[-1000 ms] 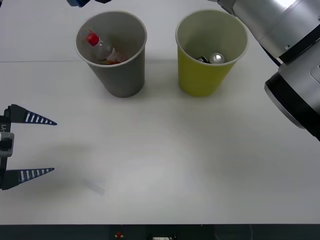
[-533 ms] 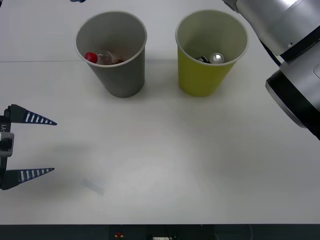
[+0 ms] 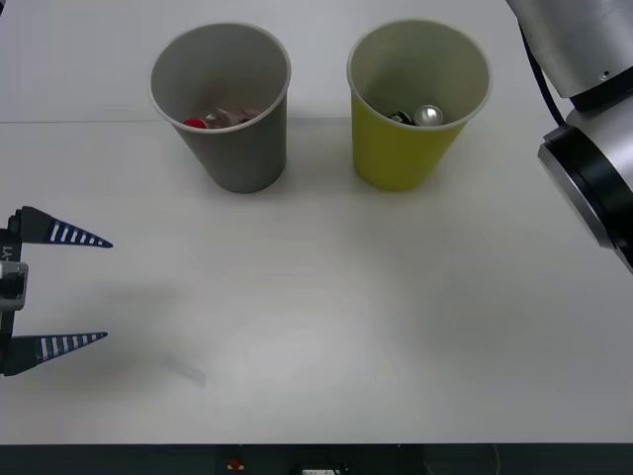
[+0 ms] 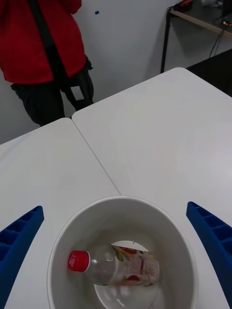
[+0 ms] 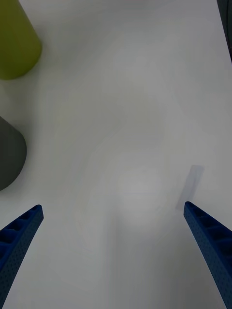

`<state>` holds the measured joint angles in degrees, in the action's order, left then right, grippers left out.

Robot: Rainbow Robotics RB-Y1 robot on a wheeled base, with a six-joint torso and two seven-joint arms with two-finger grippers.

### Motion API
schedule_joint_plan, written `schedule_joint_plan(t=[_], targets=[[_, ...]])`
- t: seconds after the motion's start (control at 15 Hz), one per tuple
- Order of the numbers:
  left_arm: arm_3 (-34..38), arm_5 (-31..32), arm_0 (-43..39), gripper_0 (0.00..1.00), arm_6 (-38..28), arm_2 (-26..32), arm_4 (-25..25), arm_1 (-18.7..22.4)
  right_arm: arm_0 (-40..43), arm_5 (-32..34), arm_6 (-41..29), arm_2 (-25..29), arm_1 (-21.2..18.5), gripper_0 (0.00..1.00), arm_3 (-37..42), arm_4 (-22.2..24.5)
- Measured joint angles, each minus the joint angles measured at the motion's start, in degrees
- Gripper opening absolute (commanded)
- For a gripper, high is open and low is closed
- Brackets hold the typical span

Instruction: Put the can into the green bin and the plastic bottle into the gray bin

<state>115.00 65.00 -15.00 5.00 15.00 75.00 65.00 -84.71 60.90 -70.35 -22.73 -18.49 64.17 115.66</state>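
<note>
The plastic bottle (image 3: pixel 220 118), clear with a red cap, lies on its side at the bottom of the gray bin (image 3: pixel 242 153). The right wrist view looks at a slant down on the plastic bottle (image 4: pixel 118 265) inside the gray bin (image 4: pixel 169 246). My right gripper (image 4: pixel 115 207) hangs open above that bin, holding nothing. The can (image 3: pixel 428 116) rests in the green bin (image 3: pixel 396 158), its silver top showing. Low over the table at the near left, my left gripper (image 3: pixel 107 290) stands open and holds nothing.
The two bins stand side by side at the far side of the white table (image 3: pixel 316 297). My right arm (image 3: pixel 584 69) reaches in at the far right. In the left wrist view the green bin (image 5: pixel 14 43) and gray bin (image 5: pixel 8 154) sit beyond my left gripper (image 5: pixel 113 206).
The bottle has dropped from leaning high in the gray bin to lying at its bottom. My right arm has drawn back toward the far right. The left arm has not moved.
</note>
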Motion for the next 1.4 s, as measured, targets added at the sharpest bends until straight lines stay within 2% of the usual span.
schedule_joint_plan(t=[0.27, 0.6, 0.93, 1.4], targets=[[0.0, 0.0, 0.0, 1.0, 0.0, 0.0, 0.0, 0.0, 9.9, 0.9, 1.9, 5.0, -1.2, 1.0, 12.6, 1.4], [0.0, 0.0, 0.0, 1.0, 0.0, 0.0, 0.0, 0.0, 20.1, 9.0, 5.3, 12.3, -1.5, 1.0, 27.1, 3.1], [0.0, 0.0, 0.0, 1.0, 0.0, 0.0, 0.0, 0.0, 31.4, 9.3, 6.2, 14.2, -1.9, 1.0, 38.6, 4.1], [0.0, 0.0, 0.0, 1.0, 0.0, 0.0, 0.0, 0.0, 44.3, 9.4, 9.1, 16.0, -2.7, 1.0, 50.4, 5.4]])
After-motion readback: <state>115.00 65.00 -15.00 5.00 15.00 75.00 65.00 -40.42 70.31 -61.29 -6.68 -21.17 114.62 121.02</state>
